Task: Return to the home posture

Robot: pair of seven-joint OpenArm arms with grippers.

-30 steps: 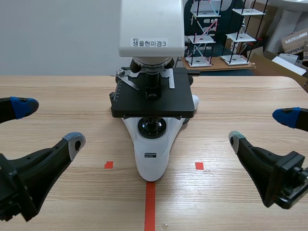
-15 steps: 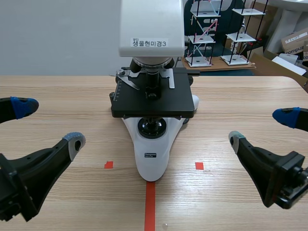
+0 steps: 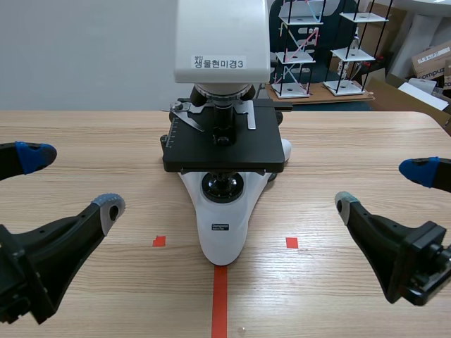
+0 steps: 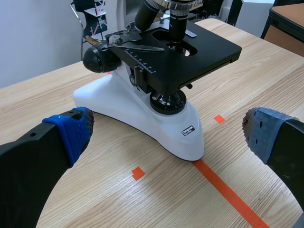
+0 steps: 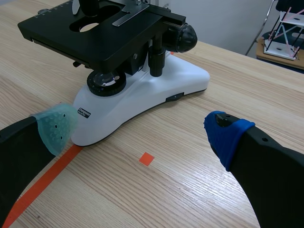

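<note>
On either side of the microscope [image 3: 224,211], left gripper [image 3: 70,181] and right gripper [image 3: 382,187] gape empty; I'd settle them clear of it

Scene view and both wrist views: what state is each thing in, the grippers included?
microscope: upright on the table, touched by neither gripper.
left gripper: jaws open, empty, low over the table beside the microscope's base.
right gripper: jaws open, empty, low over the table on the base's other side.
</note>
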